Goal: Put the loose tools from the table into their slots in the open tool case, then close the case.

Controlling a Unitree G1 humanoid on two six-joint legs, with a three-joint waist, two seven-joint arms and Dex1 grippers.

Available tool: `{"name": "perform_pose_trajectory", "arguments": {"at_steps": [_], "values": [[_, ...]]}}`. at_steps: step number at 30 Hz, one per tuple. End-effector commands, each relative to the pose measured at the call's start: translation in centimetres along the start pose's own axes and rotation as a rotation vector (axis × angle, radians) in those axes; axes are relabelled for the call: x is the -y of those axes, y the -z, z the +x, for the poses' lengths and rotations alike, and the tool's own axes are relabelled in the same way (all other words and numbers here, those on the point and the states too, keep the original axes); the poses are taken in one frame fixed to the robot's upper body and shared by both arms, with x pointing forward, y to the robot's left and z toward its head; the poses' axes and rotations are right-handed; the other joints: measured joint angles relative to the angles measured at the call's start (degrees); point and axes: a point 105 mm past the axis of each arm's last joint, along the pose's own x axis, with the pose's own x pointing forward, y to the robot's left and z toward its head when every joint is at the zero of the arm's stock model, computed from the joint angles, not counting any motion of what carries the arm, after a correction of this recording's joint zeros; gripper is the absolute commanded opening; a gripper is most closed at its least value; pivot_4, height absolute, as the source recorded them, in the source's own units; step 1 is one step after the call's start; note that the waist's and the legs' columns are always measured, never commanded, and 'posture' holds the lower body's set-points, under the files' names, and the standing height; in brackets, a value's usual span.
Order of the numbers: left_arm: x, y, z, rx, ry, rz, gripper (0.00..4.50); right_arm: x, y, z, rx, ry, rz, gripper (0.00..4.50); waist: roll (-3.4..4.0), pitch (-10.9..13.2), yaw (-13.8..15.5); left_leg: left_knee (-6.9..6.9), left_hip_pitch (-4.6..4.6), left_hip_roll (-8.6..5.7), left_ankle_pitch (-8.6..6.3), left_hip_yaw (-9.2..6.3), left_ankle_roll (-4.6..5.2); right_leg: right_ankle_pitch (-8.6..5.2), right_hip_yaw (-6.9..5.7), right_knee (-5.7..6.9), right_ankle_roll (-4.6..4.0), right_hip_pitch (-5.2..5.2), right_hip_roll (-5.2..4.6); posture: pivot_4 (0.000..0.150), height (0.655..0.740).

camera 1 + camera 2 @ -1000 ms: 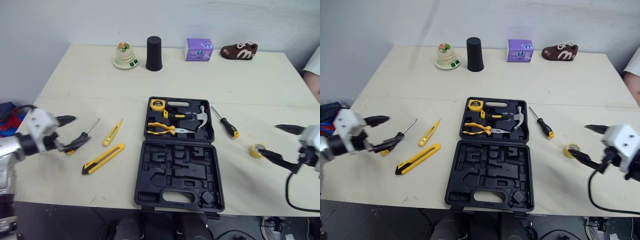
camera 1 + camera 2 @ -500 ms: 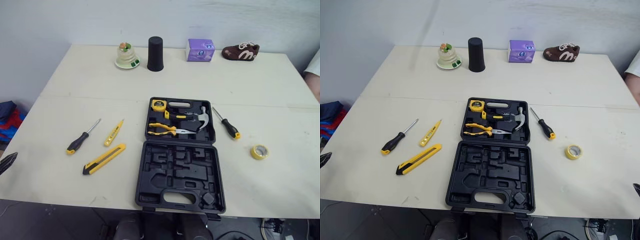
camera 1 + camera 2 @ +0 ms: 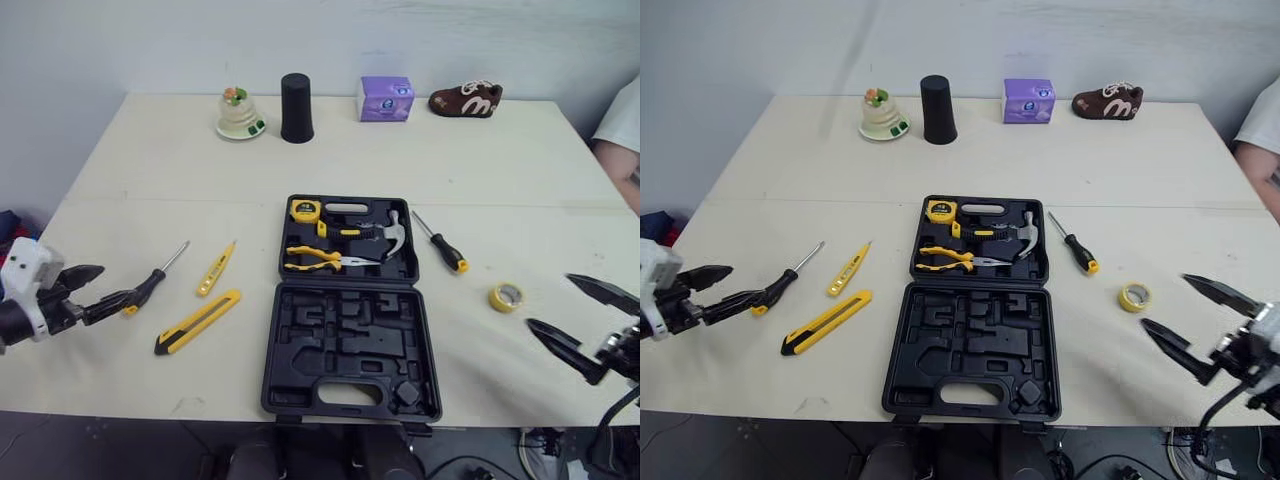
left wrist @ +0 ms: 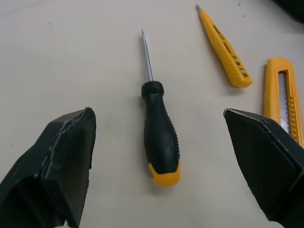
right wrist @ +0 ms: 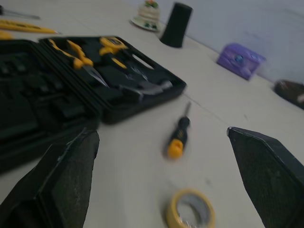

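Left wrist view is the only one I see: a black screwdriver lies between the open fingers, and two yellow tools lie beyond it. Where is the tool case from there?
Observer: The tool case lies open in the middle of the table, to the robot's right of the yellow utility knife.
Operator: Are some tools in it already?
Observer: Yes. A tape measure, pliers and a hammer sit in its far half.
Operator: What lies on the other side of it?
Observer: A second screwdriver and a roll of yellow tape lie on the table to the robot's right of the case, near the open right hand.
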Motion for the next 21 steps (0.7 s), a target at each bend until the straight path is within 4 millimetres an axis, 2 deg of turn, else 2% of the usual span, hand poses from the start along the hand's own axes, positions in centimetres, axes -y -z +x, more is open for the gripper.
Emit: {"name": "perform_pose_trajectory", "arguments": {"at_steps": [1,4,8,10,11,13,14,17,21], "values": [[0.0,-0.1,1.1,-0.06,-0.022,0.023,4.5,-2.2,-2.4,3.0,0.117,-0.117,-0.023,4.48,-0.01,0.0,0.1,0.05,-0.02,-0.01,0.0,0.0,0.02,0.0,-0.07,0.05,0.0,-0.03,0.0,0.15,0.74],[0.1,1.0,1.8,-0.12,-0.011,0.046,4.5,-3.2,-3.0,4.5,0.149,-0.169,-0.035,4.48,-0.04,0.0,0.2,0.13,-0.05,-0.04,0.0,0.02,0.02,0.0,-0.33,0.05,0.01,-0.02,-0.02,0.15,0.74],[-1.0,2.3,2.7,-0.176,-0.072,0.061,4.5,-3.5,-3.5,5.4,0.161,-0.196,-0.046,4.48,-0.07,0.0,0.3,0.19,-0.11,-0.1,0.13,0.04,0.32,0.01,-0.42,0.01,0.01,-0.04,-0.08,0.15,0.74],[-1.0,2.7,2.9,-0.2,-0.069,0.105,3.98,-3.5,-3.8,5.7,0.168,-0.197,-0.055,4.5,-0.09,0.0,0.5,0.19,-0.11,-0.1,0.13,0.03,0.34,0.01,-0.43,0.01,0.01,-0.03,-0.09,0.15,0.74],[-0.6,2.9,3.3,-0.192,-0.052,0.059,3.69,-3.5,-4.1,6.1,0.173,-0.198,-0.059,4.5,-0.09,0.0,0.6,0.19,-0.11,-0.1,0.13,0.03,0.35,0.01,-0.43,0.02,0.01,-0.03,-0.12,0.15,0.74],[-0.1,3.2,4.0,-0.18,-0.024,0.033,2.67,-3.5,-4.4,6.6,0.177,-0.201,-0.065,4.5,-0.08,0.0,0.6,0.19,-0.1,-0.1,0.09,0.01,0.38,0.01,-0.44,0.06,0.02,-0.02,-0.14,0.15,0.74],[-0.1,3.1,4.2,-0.172,-0.024,0.024,2.33,-3.5,-4.5,6.8,0.175,-0.205,-0.068,4.5,-0.07,0.0,0.8,0.19,-0.08,-0.1,0.08,0.0,0.38,0.01,-0.44,0.08,0.02,-0.02,-0.14,0.15,0.74],[-0.3,1.6,4.1,-0.101,-0.019,0.021,1.1,-3.5,-4.6,7.0,0.162,-0.204,-0.067,4.5,-0.07,0.0,1.5,0.19,-0.08,-0.09,0.14,-0.05,0.49,0.01,-0.48,0.12,0.01,-0.03,-0.12,0.15,0.74],[0.7,-3.1,3.1,0.087,0.067,0.198,1.03,-2.8,-4.3,6.3,0.107,-0.164,-0.081,4.5,-0.11,0.0,1.6,0.19,-0.21,-0.07,0.19,-0.11,0.45,0.0,-0.5,0.07,-0.01,-0.07,-0.12,0.15,0.74]]}}
